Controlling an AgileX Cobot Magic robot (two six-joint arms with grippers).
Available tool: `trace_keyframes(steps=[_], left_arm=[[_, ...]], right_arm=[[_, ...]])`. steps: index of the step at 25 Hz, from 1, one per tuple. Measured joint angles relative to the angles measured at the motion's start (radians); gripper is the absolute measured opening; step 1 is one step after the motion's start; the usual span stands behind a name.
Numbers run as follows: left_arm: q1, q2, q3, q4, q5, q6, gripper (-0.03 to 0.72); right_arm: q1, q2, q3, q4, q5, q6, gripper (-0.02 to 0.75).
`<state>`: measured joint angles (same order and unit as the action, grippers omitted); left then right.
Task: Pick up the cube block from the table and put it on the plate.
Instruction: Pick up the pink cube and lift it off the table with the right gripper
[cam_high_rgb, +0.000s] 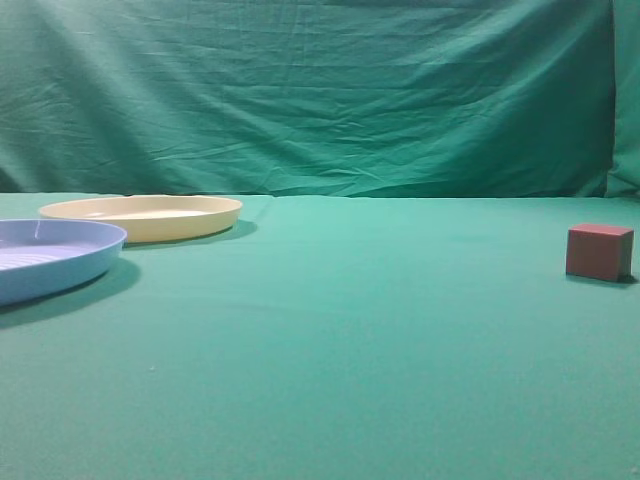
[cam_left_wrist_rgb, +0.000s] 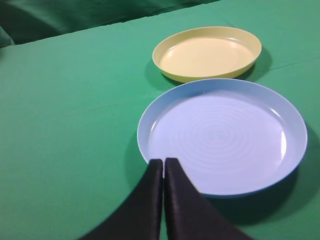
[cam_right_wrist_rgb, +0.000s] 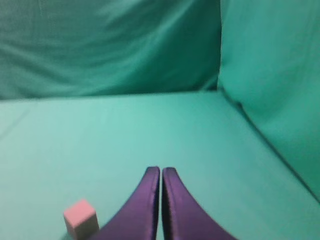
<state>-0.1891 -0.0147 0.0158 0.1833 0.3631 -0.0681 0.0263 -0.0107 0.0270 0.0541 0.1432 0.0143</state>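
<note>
— Where's your cube (cam_right_wrist_rgb: 80, 218)?
— On the worktop (cam_high_rgb: 350, 330), just left of your right hand (cam_right_wrist_rgb: 161, 172), not touching; fingers together.
— And your left hand (cam_left_wrist_rgb: 163, 164)?
— Together too, over the blue plate's (cam_left_wrist_rgb: 280, 110) rim; the yellow plate (cam_left_wrist_rgb: 207, 52) lies just beyond it.

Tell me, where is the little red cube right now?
The small reddish-brown cube block sits alone on the green cloth table, far right in the exterior view, well away from both plates; the right wrist view shows it left of the closed right gripper.
</note>
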Motion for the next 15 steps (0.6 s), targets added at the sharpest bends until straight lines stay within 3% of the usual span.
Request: trace_keyframes(steps=[3, 6, 10, 15], left_arm=[[0.000, 0.000, 0.000, 0.000, 0.000, 0.000, 0.000], [0.000, 0.000, 0.000, 0.000, 0.000, 0.000, 0.000], [0.000, 0.000, 0.000, 0.000, 0.000, 0.000, 0.000], [0.000, 0.000, 0.000, 0.000, 0.000, 0.000, 0.000]], right_arm=[[0.000, 0.000, 0.000, 0.020, -0.095, 0.022, 0.000], [0.000, 0.034, -0.022, 0.026, -0.066, 0.056, 0.000], [0.000, 0.221, -0.171, 0.027, 0.060, 0.057, 0.000], [0.000, 0.543, -0.397, 0.063, 0.341, 0.057, 0.000]])
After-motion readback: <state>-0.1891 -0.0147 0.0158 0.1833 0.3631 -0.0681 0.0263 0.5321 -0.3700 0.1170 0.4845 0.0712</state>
